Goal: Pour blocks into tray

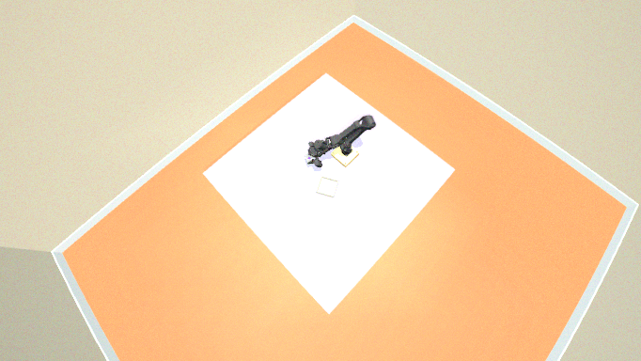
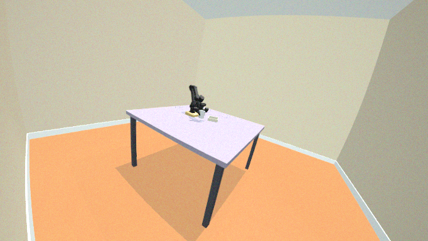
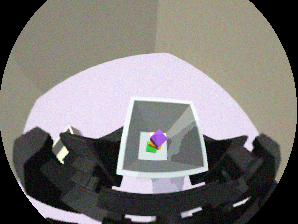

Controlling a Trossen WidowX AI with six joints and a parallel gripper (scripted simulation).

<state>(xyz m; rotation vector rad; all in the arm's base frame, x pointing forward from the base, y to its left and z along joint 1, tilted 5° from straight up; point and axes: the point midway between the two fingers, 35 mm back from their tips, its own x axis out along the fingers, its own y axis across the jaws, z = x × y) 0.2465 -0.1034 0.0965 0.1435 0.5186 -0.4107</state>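
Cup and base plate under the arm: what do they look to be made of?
The cup looks like smooth plastic, perhaps glazed ceramic: pale rim, opaque grey inner walls, no metallic glint. The base plate could be painted wood or plastic: flat, even yellow, with no grain that shows.

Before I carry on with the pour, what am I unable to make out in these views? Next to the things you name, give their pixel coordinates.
- Exterior view: the blocks, hidden by the walls of the cup (image 2: pixel 201 114) (image 3: pixel 187 122).
- Wrist view: the full shape of the orange block (image 3: pixel 158 146), mostly covered by the purple block (image 3: pixel 159 138).
- Top view: the grip of the gripper (image 1: pixel 314 158) (image 3: pixel 162 145), too small and dark.
- Wrist view: most of the tray (image 1: pixel 327 187) (image 2: pixel 213 118), behind a finger.
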